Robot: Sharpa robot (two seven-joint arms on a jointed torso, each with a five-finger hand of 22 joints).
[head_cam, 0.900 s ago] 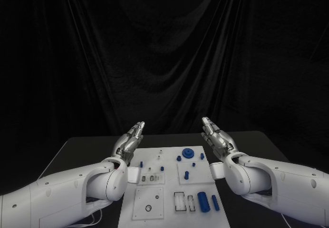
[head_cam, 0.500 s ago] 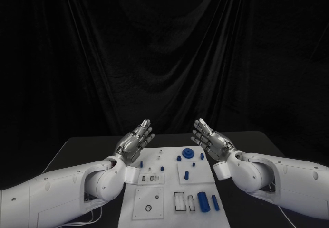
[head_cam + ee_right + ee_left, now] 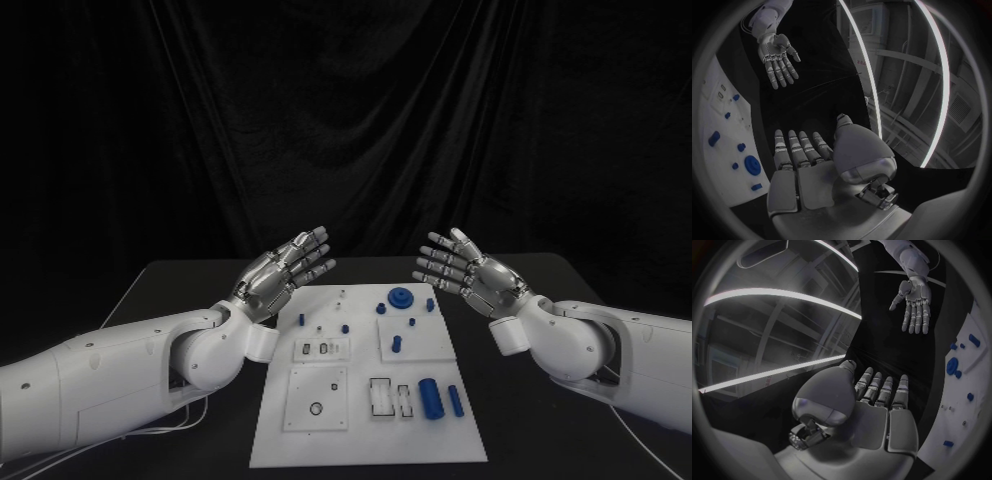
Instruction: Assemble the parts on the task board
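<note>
the task board (image 3: 368, 400) lies flat in the middle of the black worktop (image 3: 173, 290), its long axis running from the near edge away toward the curtain. both robot hands hang in the air above its far end and hold nothing: the left robot hand (image 3: 284, 270) is released, fingers straight and spread, over the board's far left corner, and the right robot hand (image 3: 469, 272) is likewise released with fingers apart, over the far right corner.

most of the loose blue parts lie on the right half of the board, so they sit below and nearer than either hand. a blue round gear-like part (image 3: 398, 296) rests at the far end, just below and left of the right hand; a blue cylinder (image 3: 428, 397) and a slimmer blue rod (image 3: 456, 400) lie side by side in the near right area, long axes along the board. the right hand is the nearer one to all three, and would have to come down and back toward the robot to reach the cylinder.

small blue pegs (image 3: 397, 345) stand mid-board, too small to tell apart. the slots and holes on the left panels are probably empty, though that is hard to make out. nothing looks assembled yet, in my judgement.
</note>
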